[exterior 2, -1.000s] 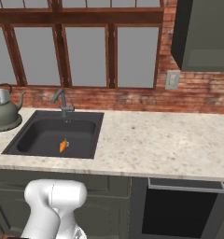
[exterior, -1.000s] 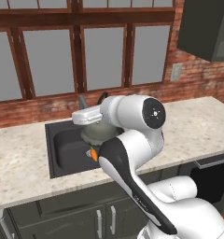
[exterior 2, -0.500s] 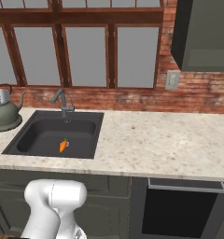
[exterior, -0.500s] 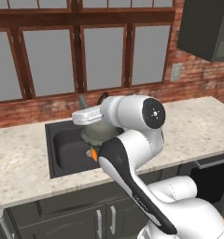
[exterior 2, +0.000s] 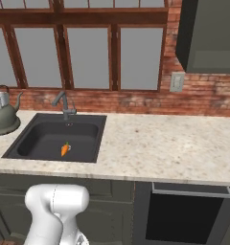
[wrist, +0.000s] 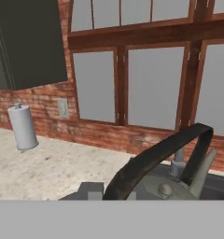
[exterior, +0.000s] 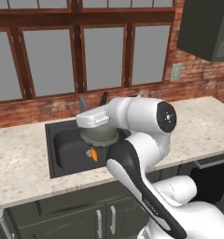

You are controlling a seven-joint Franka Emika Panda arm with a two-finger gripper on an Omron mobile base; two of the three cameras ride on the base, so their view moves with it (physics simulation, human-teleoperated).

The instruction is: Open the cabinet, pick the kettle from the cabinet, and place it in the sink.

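**Kettle held above the sink's left edge**

The pincer (wrist: 132, 193) is closed tight on the dark arched handle of the kettle (exterior: 100, 134), which hangs directly beneath it. Taking the sink (exterior: 62, 154) as landmark: in the left base view the kettle hovers over the basin near the faucet (exterior 2: 64, 103); in the right base view the kettle sits at the sink's left edge, above the bench (exterior 2: 160, 143). 1 carrot (exterior 2: 64, 149) lies in the basin. The coming move is likely straight down, provided the kettle clears the rim.
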